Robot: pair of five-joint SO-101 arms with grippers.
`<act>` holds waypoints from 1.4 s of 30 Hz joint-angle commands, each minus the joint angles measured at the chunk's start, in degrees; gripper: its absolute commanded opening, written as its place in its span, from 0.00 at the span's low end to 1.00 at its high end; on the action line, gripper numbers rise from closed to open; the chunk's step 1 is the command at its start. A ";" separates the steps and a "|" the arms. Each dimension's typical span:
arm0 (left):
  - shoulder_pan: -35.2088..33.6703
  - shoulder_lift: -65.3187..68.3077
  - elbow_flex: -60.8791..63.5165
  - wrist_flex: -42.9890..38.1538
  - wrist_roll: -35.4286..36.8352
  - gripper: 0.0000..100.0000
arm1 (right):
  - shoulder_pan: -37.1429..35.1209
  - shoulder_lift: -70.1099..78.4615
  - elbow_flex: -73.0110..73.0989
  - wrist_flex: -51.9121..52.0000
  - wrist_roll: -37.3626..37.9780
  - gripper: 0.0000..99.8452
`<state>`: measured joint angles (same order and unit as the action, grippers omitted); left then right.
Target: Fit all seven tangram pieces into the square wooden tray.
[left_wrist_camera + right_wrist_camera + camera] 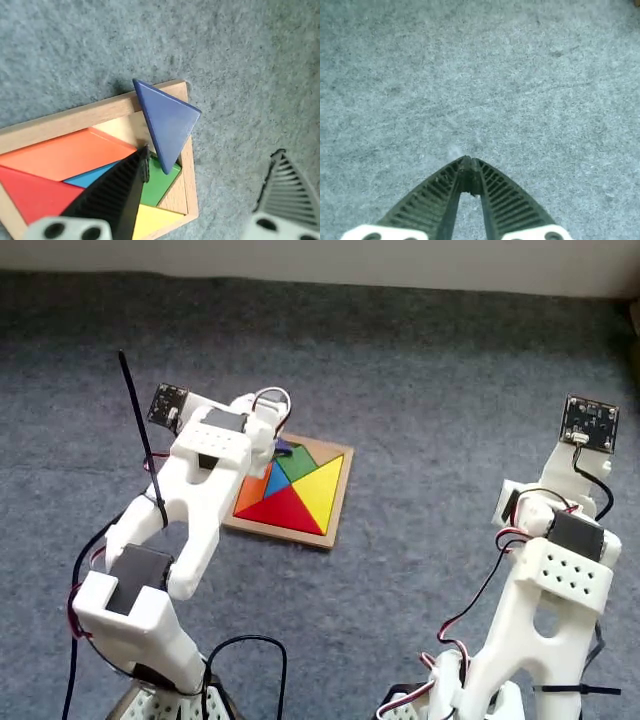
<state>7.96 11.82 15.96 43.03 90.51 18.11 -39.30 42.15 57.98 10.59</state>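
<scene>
You've got soft, even light over the grey carpeted surface (450, 390), dimmer toward its far edge. In your left wrist view the blue triangle (167, 120) drops a small dark shadow on the carpet, just beside its corner overhanging the wooden tray (60, 121) rim. Right wrist view is lit flat.

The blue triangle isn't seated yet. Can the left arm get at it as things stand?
Probably yes: the left end effector is open at the blue triangle, which lies uncovered across the tray rim.
</scene>
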 commanded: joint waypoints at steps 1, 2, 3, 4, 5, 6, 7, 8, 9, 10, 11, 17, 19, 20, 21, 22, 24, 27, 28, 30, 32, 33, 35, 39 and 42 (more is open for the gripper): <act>-0.92 -2.86 -0.75 -0.62 -0.53 0.36 | -0.66 -1.54 -0.22 -1.45 0.09 0.01; -1.10 -4.18 -0.75 -0.62 -0.62 0.36 | -0.66 -1.54 -0.22 -1.45 0.09 0.01; -1.63 -5.67 -0.57 -0.62 -0.62 0.36 | -0.66 -1.45 -0.22 -1.45 0.09 0.01; -2.33 -7.25 -0.31 -0.62 -0.79 0.36 | -0.66 -1.45 -0.22 -1.45 0.09 0.01; -3.03 -8.48 -0.31 -0.53 -1.93 0.36 | -0.66 -1.45 -0.22 -1.45 0.09 0.01; -3.91 -9.63 -0.22 -0.53 -4.13 0.36 | -0.66 -1.45 -0.22 -1.45 0.09 0.01; -4.62 -10.42 -0.22 -0.53 -6.33 0.36 | -0.66 -1.45 -0.22 -1.45 0.09 0.01; -5.49 -10.51 -0.22 -0.53 -8.35 0.34 | -0.66 -1.36 -0.22 -1.45 0.09 0.01; -6.46 -10.51 -0.48 -0.53 -10.29 0.31 | -0.66 -1.36 -0.22 -1.45 0.09 0.01; -7.43 -10.15 -0.66 -0.62 -12.13 0.27 | -0.66 -1.36 -0.22 -1.45 0.09 0.01; -8.48 -9.71 -0.75 -0.88 -14.51 0.22 | -0.66 -1.36 -0.22 -1.45 0.09 0.01; -11.38 -6.46 -2.95 -2.37 -39.03 0.03 | -0.66 -1.36 -0.13 -1.45 0.09 0.01; -11.47 -3.74 -4.70 -2.55 -39.47 0.01 | -0.66 -1.36 -0.13 -1.45 0.09 0.01; -11.47 -1.98 -6.11 -2.29 -39.47 0.00 | -0.66 -1.36 -0.13 -1.45 0.09 0.01; -11.47 0.04 -7.52 -2.29 -39.38 0.01 | -0.75 -1.36 -0.13 -1.45 0.09 0.01; -11.38 2.24 -9.36 -2.20 -39.38 0.01 | -1.01 -1.36 -0.13 -1.45 0.09 0.01; -11.38 6.46 -13.14 -0.97 -39.56 0.01 | -1.36 -1.36 -0.13 -1.45 0.09 0.01; -11.30 11.12 -19.30 5.19 -39.65 0.01 | -1.71 -1.36 -0.13 -1.36 0.09 0.01; -11.12 12.00 -21.41 8.00 -39.65 0.01 | -1.71 -1.36 -0.13 -1.36 0.09 0.01; -10.51 13.49 -24.57 13.19 -39.65 0.01 | -1.80 -1.36 -0.13 -1.36 0.09 0.01; -9.36 14.55 -26.24 17.23 -39.74 0.01 | -1.80 -1.36 -0.13 -1.36 0.09 0.01; -8.66 15.08 -26.68 18.73 -39.82 0.01 | -1.80 -1.36 -0.13 -1.36 0.09 0.01; -7.16 15.52 -26.86 20.75 -39.82 0.01 | -1.80 -1.36 -0.13 -1.36 0.09 0.01; -4.35 15.87 -26.51 22.15 -39.82 0.01 | -1.80 -1.36 -0.04 -1.36 0.09 0.01; -3.82 15.78 -26.51 22.42 -39.82 0.01 | -1.80 -1.36 -0.04 -1.36 0.09 0.01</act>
<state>2.51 28.09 -8.04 64.84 51.21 17.14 -39.30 42.42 57.98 10.59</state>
